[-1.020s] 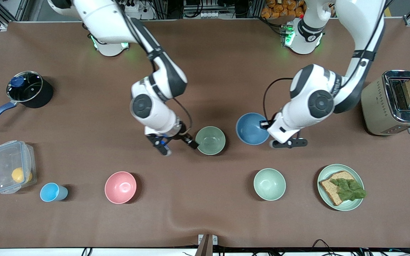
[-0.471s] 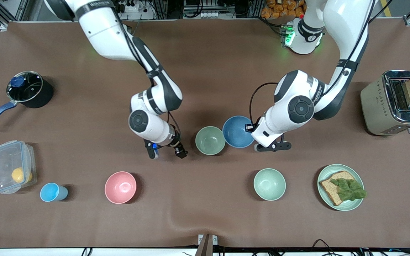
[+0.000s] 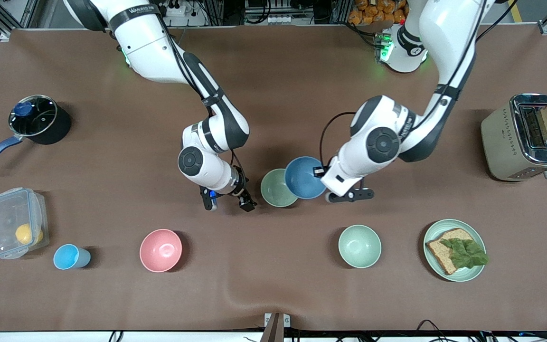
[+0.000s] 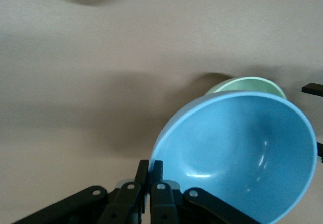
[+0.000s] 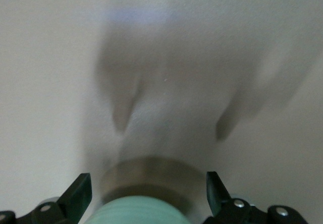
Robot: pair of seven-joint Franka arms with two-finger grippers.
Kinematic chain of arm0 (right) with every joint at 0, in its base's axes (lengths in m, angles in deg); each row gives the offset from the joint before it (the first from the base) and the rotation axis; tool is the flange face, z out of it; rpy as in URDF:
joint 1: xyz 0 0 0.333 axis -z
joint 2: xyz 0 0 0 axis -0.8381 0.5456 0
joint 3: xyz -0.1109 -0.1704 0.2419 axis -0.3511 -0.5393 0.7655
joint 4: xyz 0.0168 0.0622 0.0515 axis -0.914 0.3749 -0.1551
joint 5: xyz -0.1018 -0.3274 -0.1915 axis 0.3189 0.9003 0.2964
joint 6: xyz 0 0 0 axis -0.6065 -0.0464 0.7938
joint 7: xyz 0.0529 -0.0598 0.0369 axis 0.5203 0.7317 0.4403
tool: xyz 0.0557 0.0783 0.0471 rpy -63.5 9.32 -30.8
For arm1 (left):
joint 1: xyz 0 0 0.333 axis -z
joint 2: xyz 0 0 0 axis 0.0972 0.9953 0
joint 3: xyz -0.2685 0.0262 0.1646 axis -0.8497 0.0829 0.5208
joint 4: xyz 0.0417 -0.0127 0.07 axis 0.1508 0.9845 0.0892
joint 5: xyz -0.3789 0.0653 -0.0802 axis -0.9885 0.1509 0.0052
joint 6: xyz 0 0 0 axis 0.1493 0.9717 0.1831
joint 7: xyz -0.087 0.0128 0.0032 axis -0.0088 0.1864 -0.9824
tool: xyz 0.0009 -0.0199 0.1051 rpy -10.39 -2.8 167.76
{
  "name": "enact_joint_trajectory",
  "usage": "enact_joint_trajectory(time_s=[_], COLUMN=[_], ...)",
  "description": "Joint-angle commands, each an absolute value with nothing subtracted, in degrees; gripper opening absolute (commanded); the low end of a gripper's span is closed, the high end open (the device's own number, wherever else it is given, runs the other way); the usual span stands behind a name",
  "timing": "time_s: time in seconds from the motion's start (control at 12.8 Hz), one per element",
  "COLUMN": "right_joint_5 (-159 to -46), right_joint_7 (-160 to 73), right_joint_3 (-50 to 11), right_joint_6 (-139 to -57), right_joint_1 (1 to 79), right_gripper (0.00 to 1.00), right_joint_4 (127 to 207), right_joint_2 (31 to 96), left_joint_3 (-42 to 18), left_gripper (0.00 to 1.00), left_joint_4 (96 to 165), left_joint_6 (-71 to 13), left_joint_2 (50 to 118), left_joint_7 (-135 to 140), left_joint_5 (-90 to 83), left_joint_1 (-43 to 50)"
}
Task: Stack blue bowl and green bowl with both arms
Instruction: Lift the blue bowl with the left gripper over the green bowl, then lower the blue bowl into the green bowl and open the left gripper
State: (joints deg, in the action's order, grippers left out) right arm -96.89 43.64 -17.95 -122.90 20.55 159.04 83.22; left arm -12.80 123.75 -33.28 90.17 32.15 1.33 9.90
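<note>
The blue bowl (image 3: 303, 177) hangs tilted in my left gripper (image 3: 324, 174), which is shut on its rim. It is held above the table and overlaps the edge of the green bowl (image 3: 274, 189) on the side toward the left arm's end. In the left wrist view my left gripper (image 4: 150, 166) pinches the blue bowl's (image 4: 237, 148) rim, and the green bowl (image 4: 248, 85) peeks out under it. My right gripper (image 3: 228, 203) is open and empty beside the green bowl, toward the right arm's end. In the right wrist view my right gripper (image 5: 146, 188) spans bare table and a blurred pale green shape.
A paler mint bowl (image 3: 359, 246), a pink bowl (image 3: 160, 250), a light-blue cup (image 3: 70, 257) and a plate (image 3: 474, 273) with a sandwich lie nearer the front camera. A toaster (image 3: 504, 137), a pot (image 3: 38, 121) and a plastic box (image 3: 14, 229) stand at the table's ends.
My left arm has carried the blue bowl sideways until it overlaps the green bowl. My right gripper has come down beside the green bowl.
</note>
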Motion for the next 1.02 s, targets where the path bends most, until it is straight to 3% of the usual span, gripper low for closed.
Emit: enact_joint_trajectory(time_s=[0.0,0.94], right_joint_5=[-98.5,-98.7], right_joint_7=[44.4,49.3], right_joint_3=[-17.7,-17.7], right_joint_6=[-122.7,-125.8], right_joint_1=[20.9,20.7], right_gripper=[1.00,1.00], right_joint_4=[158.3,156.9], right_joint_2=[83.4,86.2], left_joint_3=[-12.2,-11.7], left_gripper=[0.00,0.00], left_joint_4=[120.8,120.7], left_joint_6=[-36.2,-42.1], left_joint_2=[93.5,98.7], left_joint_7=[33.5,33.4], left_joint_5=[1.0,1.1], left_joint_1=[12.1,14.9])
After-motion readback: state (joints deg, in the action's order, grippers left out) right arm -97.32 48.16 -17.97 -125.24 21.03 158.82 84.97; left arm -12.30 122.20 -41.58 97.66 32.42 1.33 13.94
